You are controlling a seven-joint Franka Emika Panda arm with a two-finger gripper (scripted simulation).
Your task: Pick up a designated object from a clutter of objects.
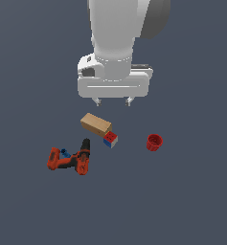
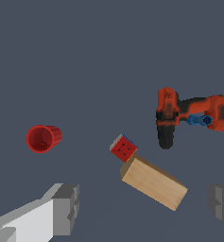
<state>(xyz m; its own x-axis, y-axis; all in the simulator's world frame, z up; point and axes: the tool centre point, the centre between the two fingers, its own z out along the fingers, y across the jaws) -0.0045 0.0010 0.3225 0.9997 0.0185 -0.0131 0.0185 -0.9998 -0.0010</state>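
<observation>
Pincer: white Panda pincer (image 1: 114, 101) hangs above the worktop, its two short fingers spread apart and holding nothing; in the wrist view the grey fingertips (image 2: 66, 208) sit at opposite edges of the picture with a wide gap between them.
Pincer position: raised over the worktop, behind the tan box in the exterior view and clear of every object.
Tan box: plain tan-brown oblong box (image 1: 96, 124) lies flat on the worktop near the middle of the exterior view, set at a slant; in the wrist view it lies between the two fingertips, not touched by either.
Small cube: red, blue and white cube (image 1: 110, 139) sits against one end of the tan box, touching it or very nearly so.
Red cup: small red cup (image 1: 154, 142) rests well apart from the box, toward the exterior view's right; the wrist view shows it standing upright with the open mouth visible.
Power drill: orange-and-black drill (image 1: 70, 160) lies on its side toward the exterior view's left, near the box but not touching it, with a small blue part by its handle.
Worktop: flat dark grey-blue surface (image 1: 191, 206) carrying all four objects.
</observation>
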